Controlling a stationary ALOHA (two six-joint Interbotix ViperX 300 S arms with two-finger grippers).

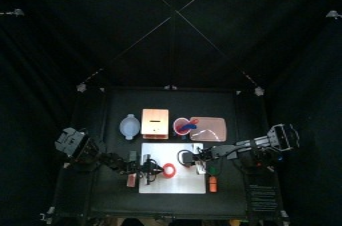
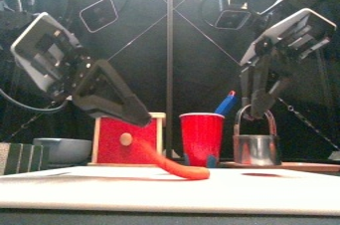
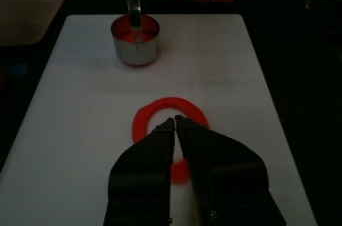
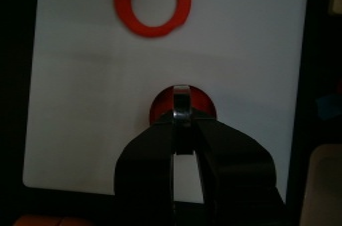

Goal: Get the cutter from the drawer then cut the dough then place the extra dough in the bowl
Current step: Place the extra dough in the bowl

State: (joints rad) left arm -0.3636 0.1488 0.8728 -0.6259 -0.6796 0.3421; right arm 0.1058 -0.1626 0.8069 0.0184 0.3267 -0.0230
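Top cam sits way up, looking down and slightly back, so the table (image 1: 214, 102) is small in the lower half. Front cam is at table height, right up against the white cutting board (image 2: 80, 189), looking level across it. Each wrist cam looks along its own hand, the left hand (image 3: 177, 124) and the right hand (image 4: 186, 116), close over the board. Both catch the dough ring (image 3: 142, 118) and cutter (image 3: 136, 42) from opposite ends.

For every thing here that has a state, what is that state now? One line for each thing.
dough ring: cut free, one side lifted off the white board, other side resting on it.
left pincer: shut on the dough ring.
cutter: upright just above the board, red dough inside.
right pincer: shut on the cutter's wire handle.
bowl: no dough seen in it.
red cup: upright, blue knife in it.
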